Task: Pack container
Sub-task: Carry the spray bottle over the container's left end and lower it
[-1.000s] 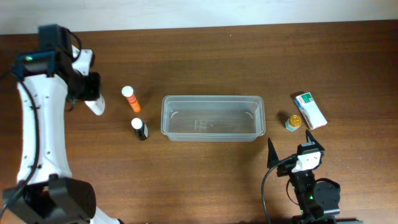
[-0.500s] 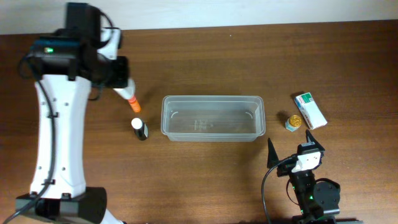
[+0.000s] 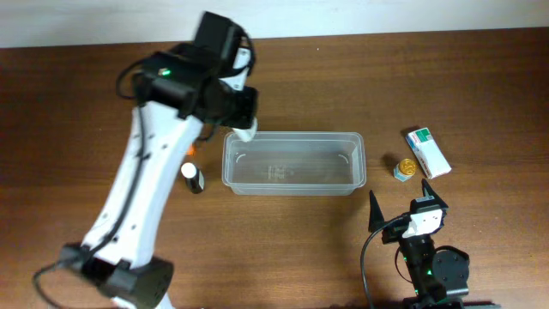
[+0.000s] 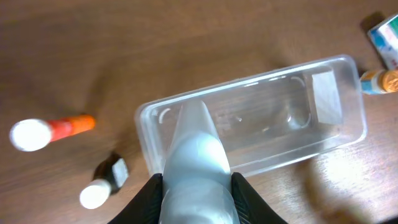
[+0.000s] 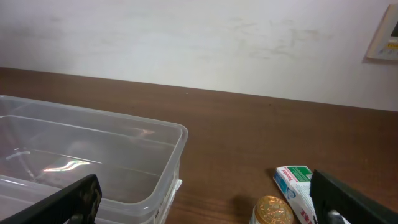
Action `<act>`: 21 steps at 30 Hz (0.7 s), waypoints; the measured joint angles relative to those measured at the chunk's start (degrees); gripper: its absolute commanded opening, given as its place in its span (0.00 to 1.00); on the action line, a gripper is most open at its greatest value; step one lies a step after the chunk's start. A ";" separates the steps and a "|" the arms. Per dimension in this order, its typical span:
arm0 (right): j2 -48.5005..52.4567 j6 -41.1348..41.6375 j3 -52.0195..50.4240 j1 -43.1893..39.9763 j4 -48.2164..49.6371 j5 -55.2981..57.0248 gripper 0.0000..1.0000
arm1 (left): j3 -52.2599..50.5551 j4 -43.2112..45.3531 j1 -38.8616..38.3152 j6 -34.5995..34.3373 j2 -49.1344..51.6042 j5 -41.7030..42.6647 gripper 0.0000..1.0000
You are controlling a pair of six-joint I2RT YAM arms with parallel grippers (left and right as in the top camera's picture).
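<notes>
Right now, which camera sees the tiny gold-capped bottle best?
The overhead camera: the gold-capped bottle shows whole, beside the green-and-white box. The right wrist view catches only its cap at the bottom edge; the left wrist view has it small and blurry at the right edge.

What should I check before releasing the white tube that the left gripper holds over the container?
1. The left gripper shut on the white tube: ok.
2. Tube tip over the left end of the container: ok.
3. Tip clear of the far rim: cannot tell.
4. Container empty: ok.
5. The right gripper open, apart from the container: ok.
6. Tube's height above the container floor: cannot tell.
</notes>
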 measured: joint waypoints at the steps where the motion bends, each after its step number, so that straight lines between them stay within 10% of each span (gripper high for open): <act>1: 0.00 -0.02 0.00 0.00 0.00 0.00 0.98 | 0.00 0.09 -0.28 -0.17 0.90 0.00 0.16; 7: 0.00 0.00 0.00 0.00 0.00 0.00 0.98 | 0.00 1.01 -1.20 -1.36 7.17 -0.02 0.02; 21: 0.00 0.00 0.00 0.00 0.00 0.00 0.98 | -0.59 3.21 -1.79 -7.78 8.02 -4.39 0.03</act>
